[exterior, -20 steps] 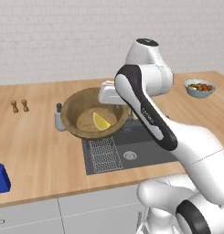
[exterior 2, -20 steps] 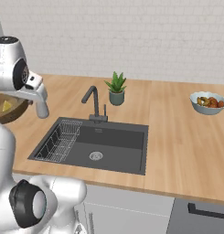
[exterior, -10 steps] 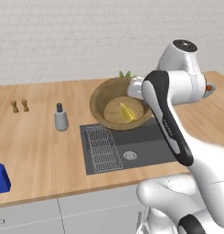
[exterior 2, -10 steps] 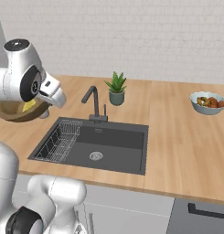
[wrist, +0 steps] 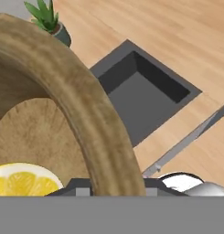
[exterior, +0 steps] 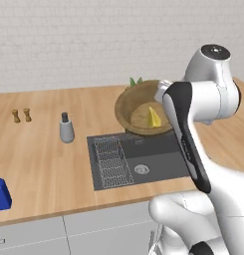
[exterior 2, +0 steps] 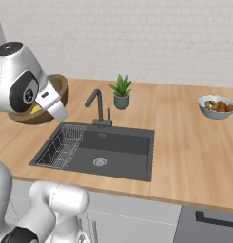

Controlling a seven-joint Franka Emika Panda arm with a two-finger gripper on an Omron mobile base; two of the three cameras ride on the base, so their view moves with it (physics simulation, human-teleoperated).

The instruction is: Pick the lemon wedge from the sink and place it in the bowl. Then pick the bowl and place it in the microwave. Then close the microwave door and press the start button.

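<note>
Swung rightward since a second ago, the wooden bowl (exterior: 143, 107) now rides tilted above the sink's (exterior: 138, 159) back edge, its rim clamped in the gripper (wrist: 117, 185), the lemon wedge (exterior: 153, 117) already inside; microwave placement, door closing and start press remain.

Glossy white arm (exterior: 213, 94), rounded segments, dark joint bands

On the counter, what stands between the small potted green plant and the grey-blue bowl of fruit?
Nothing: in the right base view, bare wooden counter separates the small potted green plant and the grey-blue bowl of fruit.
</note>
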